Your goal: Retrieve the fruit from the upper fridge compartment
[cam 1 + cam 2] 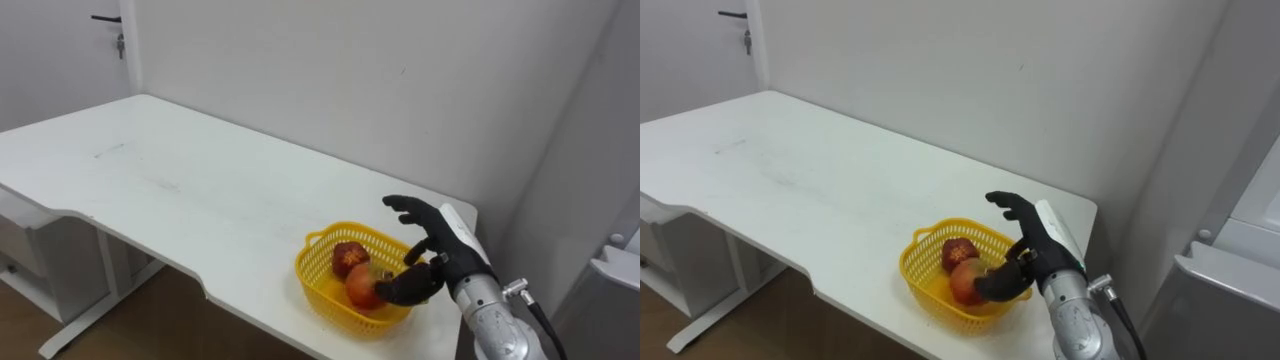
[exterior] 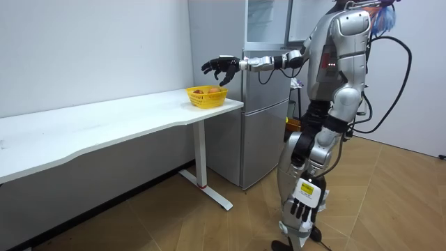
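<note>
I see a yellow basket [image 1: 312,268] holding a dark red fruit [image 1: 349,258] and an orange-red fruit [image 1: 362,288]. My right hand [image 1: 440,250] is black, the table [image 1: 180,170] white.

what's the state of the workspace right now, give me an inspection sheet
surface: long white table, carrying the basket near its right end.
job's things: yellow plastic basket upright on the table, holding two reddish round fruits.
clutter: nothing seen.
hands: right hand partly open, still opening at the basket's right rim; left hand open, hanging at the robot's side.
cables: nothing seen loose.
surroundings: tall grey fridge just past the table's end, robot standing in front of it; white wall; wooden floor.
</note>
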Motion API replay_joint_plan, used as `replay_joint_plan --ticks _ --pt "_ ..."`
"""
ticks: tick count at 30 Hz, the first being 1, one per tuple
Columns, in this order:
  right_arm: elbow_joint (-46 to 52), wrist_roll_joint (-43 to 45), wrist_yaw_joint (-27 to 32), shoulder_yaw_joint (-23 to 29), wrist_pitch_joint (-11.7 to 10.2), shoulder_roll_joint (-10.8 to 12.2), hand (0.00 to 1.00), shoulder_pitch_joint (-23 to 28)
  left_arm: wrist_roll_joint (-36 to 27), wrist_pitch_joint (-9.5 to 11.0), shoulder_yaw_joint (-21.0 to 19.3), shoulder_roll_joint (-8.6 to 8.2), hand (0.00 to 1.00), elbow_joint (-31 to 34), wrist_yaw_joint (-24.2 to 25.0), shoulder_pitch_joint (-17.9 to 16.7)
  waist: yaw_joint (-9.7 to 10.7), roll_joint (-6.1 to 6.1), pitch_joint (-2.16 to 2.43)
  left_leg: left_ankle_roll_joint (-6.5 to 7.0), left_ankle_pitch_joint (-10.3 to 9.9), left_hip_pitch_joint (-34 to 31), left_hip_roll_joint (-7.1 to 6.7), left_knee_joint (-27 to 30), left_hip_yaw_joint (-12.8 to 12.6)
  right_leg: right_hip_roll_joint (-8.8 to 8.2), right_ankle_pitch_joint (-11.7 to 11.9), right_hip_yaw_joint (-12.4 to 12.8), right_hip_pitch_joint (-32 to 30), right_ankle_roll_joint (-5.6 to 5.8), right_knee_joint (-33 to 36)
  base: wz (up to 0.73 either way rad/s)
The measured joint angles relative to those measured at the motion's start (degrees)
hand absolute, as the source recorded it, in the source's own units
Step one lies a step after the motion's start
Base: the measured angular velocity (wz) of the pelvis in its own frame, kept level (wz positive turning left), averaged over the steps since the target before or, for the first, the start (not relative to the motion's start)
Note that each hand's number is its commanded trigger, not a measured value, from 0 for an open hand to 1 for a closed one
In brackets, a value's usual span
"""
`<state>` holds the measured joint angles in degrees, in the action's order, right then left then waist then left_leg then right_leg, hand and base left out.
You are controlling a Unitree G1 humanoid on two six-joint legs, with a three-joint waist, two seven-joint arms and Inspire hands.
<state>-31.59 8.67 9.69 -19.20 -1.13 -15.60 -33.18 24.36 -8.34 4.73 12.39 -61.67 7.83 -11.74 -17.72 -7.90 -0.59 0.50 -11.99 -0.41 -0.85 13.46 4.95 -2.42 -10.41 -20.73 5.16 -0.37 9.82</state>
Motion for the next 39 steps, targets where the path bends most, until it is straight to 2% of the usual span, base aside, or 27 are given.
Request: replay_joint_plan --ticks 15,25,27,30,32,33,35,36,39 --pt "0.0 0.3 -0.4 -0.1 0.0 0.2 0.0 0.0 0.0 0.0 0.0 -0.01 0.0 0.0 -0.7 0.0 0.1 -0.16 -0.22 0.0 0.0 0.0 -0.01 0.0 0.0 -0.01 0.0 0.0 0.0 0.01 0.0 0.0" --pt "0.0 -0.4 -0.3 0.0 0.0 0.2 0.0 0.0 0.0 0.1 1.2 -0.01 0.0 0.3 -0.9 0.8 0.4 0.32 -0.43 0.0 0.0 0.1 0.06 0.2 -0.4 0.0 0.0 0.1 0.0 0.01 0.1 0.0" --pt "0.3 -2.0 -0.1 0.2 0.0 0.2 0.0 0.0 0.0 0.1 1.2 -0.02 0.0 0.3 -0.9 0.8 0.6 0.63 -0.47 0.0 0.0 0.3 0.04 0.1 -0.4 -0.02 0.0 0.1 0.2 0.01 0.1 0.0" --pt "4.0 -3.9 0.2 0.9 -0.1 0.2 0.0 0.4 0.0 0.2 0.9 -0.28 0.0 0.2 -0.9 0.7 1.4 1.83 -0.66 0.01 0.0 0.7 0.09 0.1 -0.5 -0.03 0.0 0.3 0.4 0.01 0.0 -0.01" --pt "8.9 -4.0 0.3 2.8 -0.2 0.2 0.0 1.5 0.1 0.2 0.5 -0.78 0.0 0.2 -0.9 0.6 1.8 3.14 -0.34 0.06 0.0 1.3 0.12 0.1 -1.0 -0.07 0.0 0.5 0.5 0.02 0.0 -0.09" --pt "10.3 -4.1 0.4 3.2 -0.2 0.1 0.0 2.0 0.1 0.2 0.5 -0.86 0.0 0.2 -0.9 0.5 1.9 3.4 -0.23 0.08 0.0 1.6 0.1 0.0 -1.1 -0.06 0.0 0.7 0.7 0.02 0.0 -0.11" --pt "16.1 -3.9 0.5 4.2 -0.7 0.2 0.0 4.7 0.8 0.3 -0.1 -1.14 0.0 0.3 -0.8 0.0 3.3 4.76 0.47 0.14 0.1 2.3 0.08 -0.4 -1.3 -0.11 0.0 0.9 1.3 0.04 0.0 0.0" --pt "17.4 -4.0 0.5 4.3 -0.7 0.1 0.0 5.4 0.8 0.3 -0.1 -1.16 0.0 0.3 -0.8 -0.1 3.6 4.99 0.61 0.17 0.1 2.8 0.11 -0.7 -1.5 -0.11 0.0 1.1 1.4 0.06 0.0 -0.11" --pt "22.3 -4.8 0.3 4.4 -1.3 0.1 0.0 8.7 0.8 0.8 -0.1 -1.27 0.0 0.2 -0.9 -0.3 4.5 5.84 0.54 0.15 0.2 4.5 0.46 -1.9 -3.1 0.07 0.0 3.0 2.3 0.06 -0.1 -0.28"
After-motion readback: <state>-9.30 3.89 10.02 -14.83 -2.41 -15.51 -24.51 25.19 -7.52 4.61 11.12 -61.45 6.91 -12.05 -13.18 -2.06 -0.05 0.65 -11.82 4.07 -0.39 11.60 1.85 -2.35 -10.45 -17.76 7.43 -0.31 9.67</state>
